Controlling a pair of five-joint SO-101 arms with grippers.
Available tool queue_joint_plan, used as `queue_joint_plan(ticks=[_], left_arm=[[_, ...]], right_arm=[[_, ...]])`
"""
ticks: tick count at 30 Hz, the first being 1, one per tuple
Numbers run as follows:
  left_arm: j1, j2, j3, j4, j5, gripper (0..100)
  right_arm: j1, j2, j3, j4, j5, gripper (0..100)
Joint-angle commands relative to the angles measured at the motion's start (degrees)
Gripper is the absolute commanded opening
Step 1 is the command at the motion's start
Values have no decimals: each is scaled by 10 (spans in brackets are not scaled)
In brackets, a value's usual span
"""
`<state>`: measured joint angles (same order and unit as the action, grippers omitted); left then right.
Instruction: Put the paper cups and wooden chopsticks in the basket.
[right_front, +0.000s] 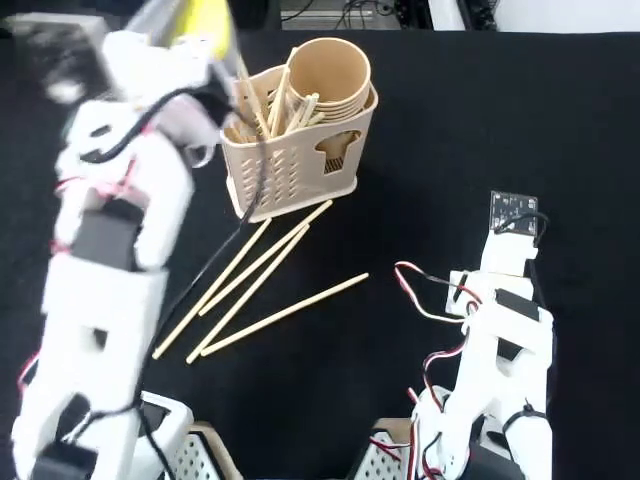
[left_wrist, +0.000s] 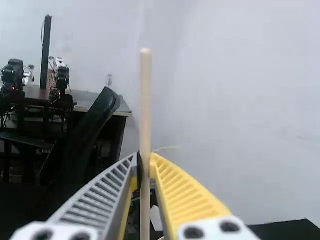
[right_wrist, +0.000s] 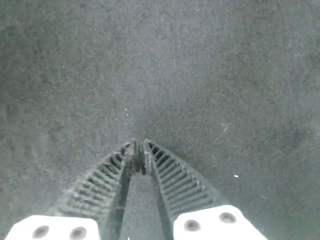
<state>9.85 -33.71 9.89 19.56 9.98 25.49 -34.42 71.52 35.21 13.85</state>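
A beige slotted basket (right_front: 290, 165) stands at the back of the black table. It holds stacked paper cups (right_front: 328, 70) and several wooden chopsticks (right_front: 283, 100). Several more chopsticks (right_front: 250, 285) lie loose on the cloth in front of it. My left gripper (left_wrist: 145, 162) is shut on one chopstick (left_wrist: 145, 110), which stands up between the grey and yellow jaws. In the high view this gripper (right_front: 212, 40) hovers at the basket's far left corner. My right gripper (right_wrist: 139, 150) is shut with nothing in it, low over bare cloth.
The right arm (right_front: 510, 310) sits folded at the front right, well away from the basket. Black cloth (right_front: 480, 120) covers the table, with free room on the right half. Both arm bases stand at the front edge.
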Motion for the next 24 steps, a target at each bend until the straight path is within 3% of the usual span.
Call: queue_joint_plan(ticks=[1, 13, 17, 24], left_arm=[[7, 52, -33, -23, 4, 29], [4, 89, 89, -8, -1, 54], [8, 89, 39, 149, 23, 220], [8, 91, -112, 410, 1, 227]], right_arm=[[-7, 5, -14, -10, 2, 25], [-7, 2, -14, -10, 2, 25], [-6, 1, -14, -10, 2, 25], [-6, 4, -15, -11, 2, 25]])
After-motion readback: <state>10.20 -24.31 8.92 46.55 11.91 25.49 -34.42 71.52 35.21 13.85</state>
